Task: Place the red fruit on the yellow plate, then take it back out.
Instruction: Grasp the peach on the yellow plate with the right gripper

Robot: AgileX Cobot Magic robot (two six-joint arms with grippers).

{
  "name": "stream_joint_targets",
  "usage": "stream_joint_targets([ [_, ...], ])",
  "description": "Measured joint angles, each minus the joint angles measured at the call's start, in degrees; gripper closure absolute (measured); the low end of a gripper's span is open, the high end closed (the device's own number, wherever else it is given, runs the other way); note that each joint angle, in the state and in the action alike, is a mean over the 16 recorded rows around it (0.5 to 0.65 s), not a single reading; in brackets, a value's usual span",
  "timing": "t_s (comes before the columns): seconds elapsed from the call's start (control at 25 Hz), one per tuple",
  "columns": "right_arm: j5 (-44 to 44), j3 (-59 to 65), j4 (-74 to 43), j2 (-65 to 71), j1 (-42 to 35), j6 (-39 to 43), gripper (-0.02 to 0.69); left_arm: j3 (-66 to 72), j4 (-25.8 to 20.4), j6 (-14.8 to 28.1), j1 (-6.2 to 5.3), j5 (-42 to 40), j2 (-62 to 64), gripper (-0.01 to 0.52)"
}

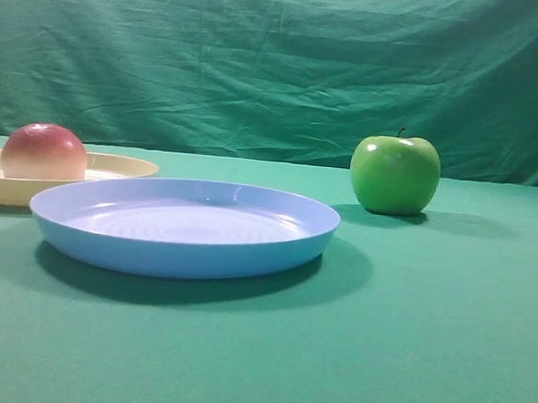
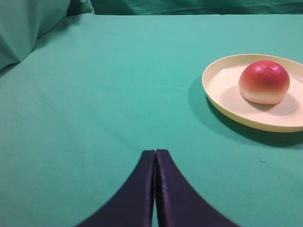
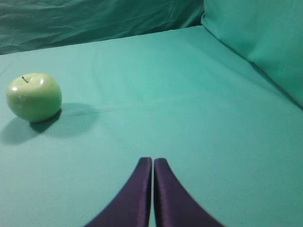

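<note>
Fruit: the red fruit (image 2: 263,81) sits on the yellow plate (image 2: 222,101), a little off the plate's middle, resting on its pale underside with the red crown up.
Stage: judging by how things lie, the placing half looks done and the taking out is not yet begun.
Left end effector (image 2: 155,153): fingers pressed together, nothing between them, low over the green surface (image 2: 104,94) and well apart from the plate, which lies ahead and to its right.
Right end effector (image 3: 153,161): fingers likewise pressed together and empty, with the apple (image 3: 34,96) off to its left and far from the plate.
Blue plate (image 1: 184,225): just beside the yellow plate, between it and the apple (image 1: 395,174) in the high view.
Risk, grasp: the fruit is round and looks smooth, so a pinch set too high on the dome could squeeze it out sideways and send it rolling.
Risk, plate: the yellow plate looks like light plastic with a low rim; a finger catching that rim on the way in could tip or drag it across the cloth, perhaps into the blue plate.
Risk, approach: the fingers must part before they reach the fruit, or they will push it instead of straddling it.
Materials: matte fruit fading red to cream; glossy apple with a short stem; both plates shallow, round, smooth; the cloth soft, faintly creased, wrinkled on the backdrop.
</note>
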Motion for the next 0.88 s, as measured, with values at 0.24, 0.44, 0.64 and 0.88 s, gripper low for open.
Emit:
stream_joint_targets([
  [0.24,-9.4,-0.2,0.7,0.0,0.0,1.1,0.665,0.0,0.0,0.0,0.00,0.0,0.0,0.514],
  [0.44,-17.8,-2.3,1.3,0.4,0.0,2.8,0.665,0.0,0.0,0.0,0.00,0.0,0.0,0.514],
  [0.64,-23.0,-6.8,1.5,3.1,0.2,4.9,0.665,0.0,0.0,0.0,0.00,0.0,0.0,0.514],
  [0.88,-21.7,-15.0,1.5,10.2,2.3,6.7,0.665,0.0,0.0,0.0,0.00,0.0,0.0,0.514],
])
